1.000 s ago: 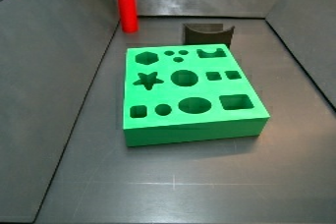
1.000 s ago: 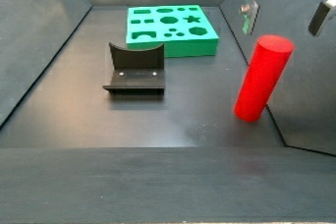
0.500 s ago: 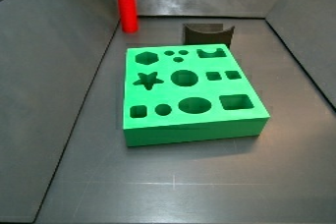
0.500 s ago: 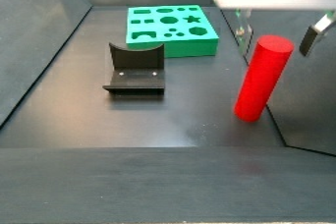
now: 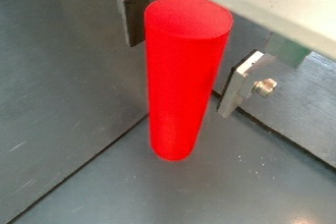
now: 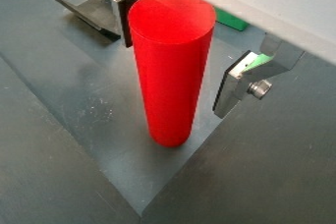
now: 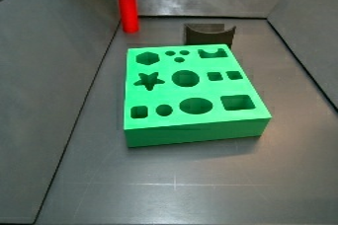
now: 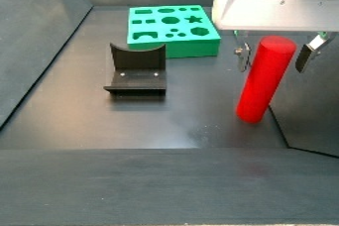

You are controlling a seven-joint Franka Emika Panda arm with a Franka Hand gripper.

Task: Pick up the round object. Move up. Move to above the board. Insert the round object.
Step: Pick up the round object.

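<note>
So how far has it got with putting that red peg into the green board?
Barely begun. The red peg stands upright on the floor, far from the green board. In hand: the gripper is open around the peg's top, one finger on each side, not visibly clamped. Left: gripping, lifting, carrying over the board, inserting.

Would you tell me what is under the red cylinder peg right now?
The red cylinder peg stands upright on the dark floor, the open gripper flanking its top. Its bottom face is hidden.
</note>
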